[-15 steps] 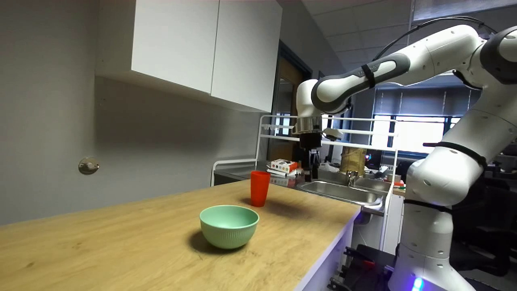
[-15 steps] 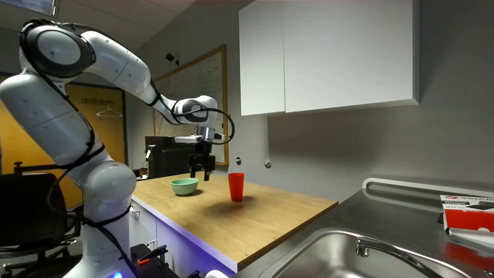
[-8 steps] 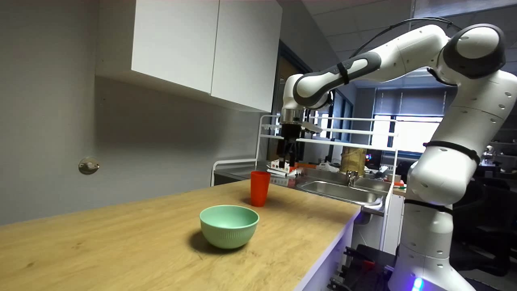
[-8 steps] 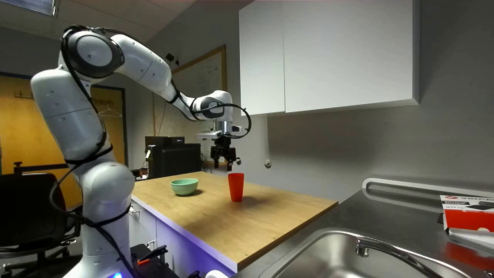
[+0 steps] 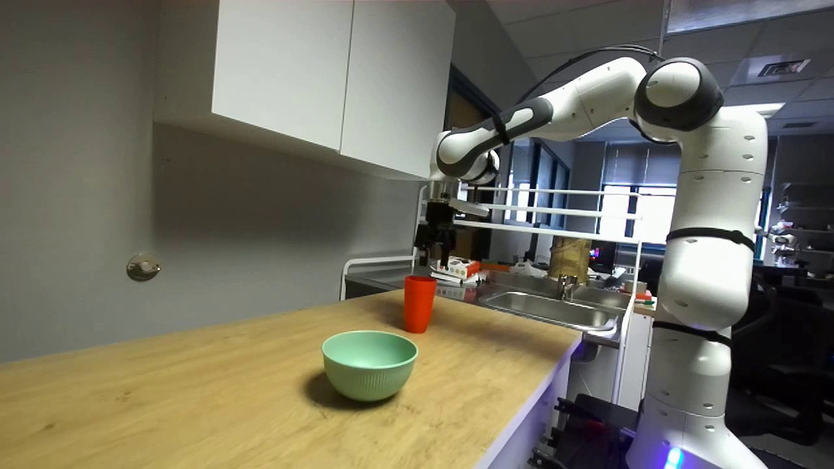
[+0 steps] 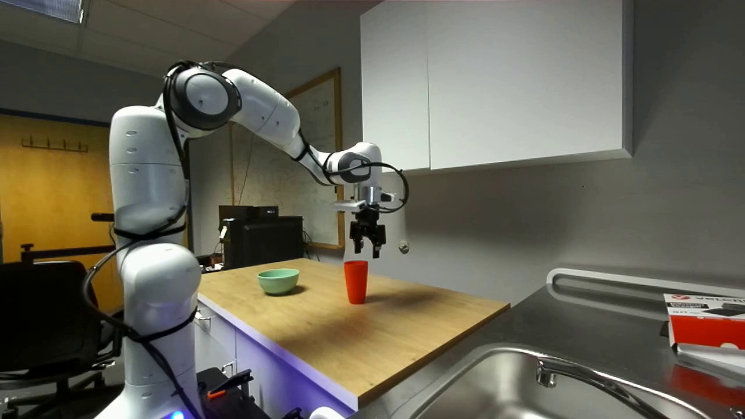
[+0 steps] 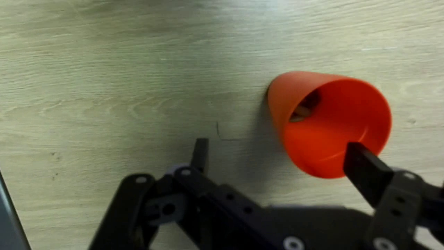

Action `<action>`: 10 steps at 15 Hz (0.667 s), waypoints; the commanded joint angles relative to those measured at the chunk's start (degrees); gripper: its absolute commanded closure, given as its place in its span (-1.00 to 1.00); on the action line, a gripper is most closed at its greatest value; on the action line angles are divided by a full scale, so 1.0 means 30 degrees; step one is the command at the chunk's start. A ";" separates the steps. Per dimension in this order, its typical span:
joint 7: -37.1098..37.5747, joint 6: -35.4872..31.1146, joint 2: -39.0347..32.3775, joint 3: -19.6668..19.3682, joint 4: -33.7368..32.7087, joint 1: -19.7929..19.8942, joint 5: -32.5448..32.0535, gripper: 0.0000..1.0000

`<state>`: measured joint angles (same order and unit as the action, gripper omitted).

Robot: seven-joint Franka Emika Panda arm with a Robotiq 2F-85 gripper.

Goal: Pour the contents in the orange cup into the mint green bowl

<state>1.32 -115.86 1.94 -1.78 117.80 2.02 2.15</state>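
Observation:
The orange cup [image 5: 419, 305] stands upright on the wooden table, also in an exterior view [image 6: 356, 283]. In the wrist view the cup [image 7: 333, 128] is at right, with small brown pieces [image 7: 302, 111] at its bottom. The mint green bowl [image 5: 369, 378] stands on the table apart from the cup, also in an exterior view [image 6: 279, 282]. It is out of the wrist view. My gripper [image 6: 367, 250] is open and empty above the cup's height, a little to its side; it shows in an exterior view [image 5: 434, 257] and the wrist view [image 7: 279, 149]. The right finger overlaps the cup's rim there.
White wall cabinets [image 5: 287, 71] hang above the table [image 5: 195, 391]. A metal sink [image 6: 500, 372] lies beyond the table's end. A red and white box [image 6: 704, 320] lies on the dark counter. A white rack [image 5: 554, 212] stands by the sink.
The arm has swung sideways. My gripper has moved to above and near the cup, and it was raised before coming down slightly. The cup and bowl have not moved.

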 commanded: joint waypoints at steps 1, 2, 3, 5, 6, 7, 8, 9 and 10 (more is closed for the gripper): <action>0.0094 0.1270 -0.2299 -0.0267 -0.2841 0.0201 0.0838 -1.00; 0.0023 0.1462 -0.2714 -0.0318 -0.3196 0.0264 0.1068 -1.00; -0.0061 0.1698 -0.3037 -0.0346 -0.3467 0.0340 0.1305 -1.00; -0.0134 0.2035 -0.3495 -0.0378 -0.3806 0.0479 0.1711 -1.00; -0.0183 0.2194 -0.3566 -0.0385 -0.3866 0.0552 0.1878 -1.00; -0.0262 0.2392 -0.3643 -0.0386 -0.3954 0.0637 0.2097 -1.00; -0.0364 0.2528 -0.3581 -0.0384 -0.3945 0.0700 0.2295 -1.00; -0.0400 0.2634 -0.3515 -0.0390 -0.3904 0.0745 0.2414 -1.00; -0.0450 0.2690 -0.3437 -0.0397 -0.3857 0.0783 0.2484 -1.00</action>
<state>1.05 -110.44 -8.47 -2.75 107.96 3.83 7.78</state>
